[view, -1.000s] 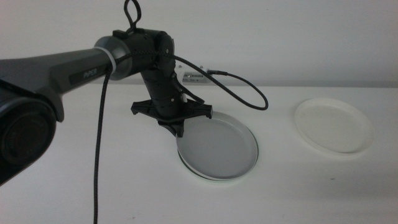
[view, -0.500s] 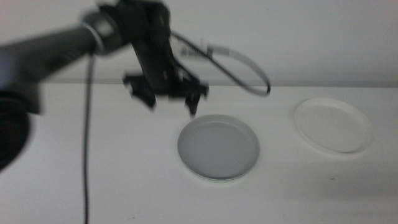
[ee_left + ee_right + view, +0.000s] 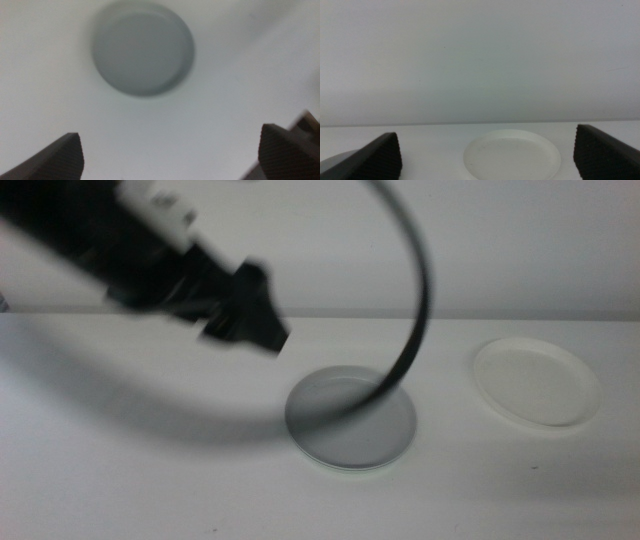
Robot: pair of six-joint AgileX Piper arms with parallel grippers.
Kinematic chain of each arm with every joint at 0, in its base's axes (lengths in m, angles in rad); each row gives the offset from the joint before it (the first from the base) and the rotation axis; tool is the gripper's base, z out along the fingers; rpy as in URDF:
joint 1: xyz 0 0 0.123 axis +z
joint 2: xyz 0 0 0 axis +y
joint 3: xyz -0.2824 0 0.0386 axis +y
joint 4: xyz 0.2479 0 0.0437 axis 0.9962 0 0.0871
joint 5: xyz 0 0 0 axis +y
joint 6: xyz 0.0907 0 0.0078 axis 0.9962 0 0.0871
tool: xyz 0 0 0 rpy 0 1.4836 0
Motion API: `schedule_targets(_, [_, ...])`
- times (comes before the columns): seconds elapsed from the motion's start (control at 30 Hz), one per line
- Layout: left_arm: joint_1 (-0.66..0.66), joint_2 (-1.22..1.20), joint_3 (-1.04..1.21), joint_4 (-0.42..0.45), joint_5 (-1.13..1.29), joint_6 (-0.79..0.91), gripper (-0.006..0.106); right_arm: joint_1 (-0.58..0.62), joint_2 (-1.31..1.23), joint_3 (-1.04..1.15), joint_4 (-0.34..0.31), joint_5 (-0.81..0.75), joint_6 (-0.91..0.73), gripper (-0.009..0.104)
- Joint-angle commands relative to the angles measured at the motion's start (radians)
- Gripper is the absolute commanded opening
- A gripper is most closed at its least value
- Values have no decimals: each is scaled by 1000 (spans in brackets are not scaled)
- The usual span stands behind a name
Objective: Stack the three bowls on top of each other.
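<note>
**Two bowls stacked at centre, one white bowl apart, left arm raised above**

Nearest to us in the middle view lies the bare front of the white table (image 3: 150, 490). On it, near the centre, we find the grey bowl (image 3: 350, 418), round and shallow. A thin pale green edge shows along its near rim, which we take for the mint green bowl (image 3: 345, 468) lying directly beneath it; little more of that bowl can be seen. A dark cable (image 3: 415, 310) arcs across the grey bowl in front of the lens.

Up and to the left of the stack we record the left gripper (image 3: 255, 330), heavily blurred, held above the table and apart from the bowls. In its own wrist view the left gripper (image 3: 170, 155) has its two dark jaws spread wide with nothing between them, and the grey bowl (image 3: 142, 47) lies on the table well beyond them, also blurred.

Farther back and to the right, well apart from the stack, sits the white bowl (image 3: 537, 383), alone and upright on the table.

The right gripper (image 3: 487, 155) does not appear in the middle view. Its wrist view shows its jaws wide apart and empty, well above the table, with the white bowl (image 3: 512, 155) ahead between them and an edge of the grey bowl (image 3: 337, 161) at one side. Behind everything stands a plain pale wall (image 3: 480, 60).
</note>
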Motion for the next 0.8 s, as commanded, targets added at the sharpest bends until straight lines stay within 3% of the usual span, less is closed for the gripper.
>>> schedule_targets(0.0, [36, -90, 100, -79, -31, 68, 94, -1, -39, 43, -11, -3, -1, 92])
schedule_targets(0.3, [87, -117, 130, -110, -69, 86, 94, -1, -39, 43, -11, -3, -1, 92])
schedule_targets(0.77, [87, -117, 130, -87, -118, 83, 94, -1, -39, 43, -11, -3, -1, 92])
